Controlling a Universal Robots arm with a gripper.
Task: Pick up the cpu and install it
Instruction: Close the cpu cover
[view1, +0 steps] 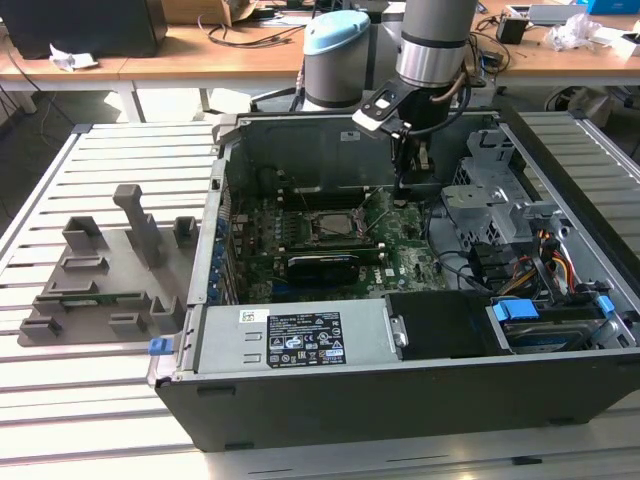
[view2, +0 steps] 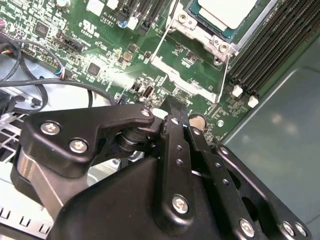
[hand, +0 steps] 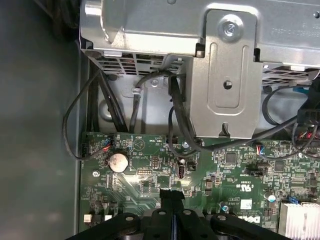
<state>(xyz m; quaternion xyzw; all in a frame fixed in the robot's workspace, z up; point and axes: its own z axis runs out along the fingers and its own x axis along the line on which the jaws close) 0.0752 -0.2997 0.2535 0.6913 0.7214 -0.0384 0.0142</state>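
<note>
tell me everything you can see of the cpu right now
The cpu is a thin flat chip with a pale silver-grey metal top and a green edge beneath it. In the second wrist view it lies flat inside the silver metal socket frame on the green motherboard, partly cut off by the picture edge. The black gripper is apart from it, not touching it.

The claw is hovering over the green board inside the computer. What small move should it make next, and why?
Probably ease the gripper sideways toward the wire lever, which seems raised: the cpu already lies in its socket, and the shut gripper holds nothing.
</note>
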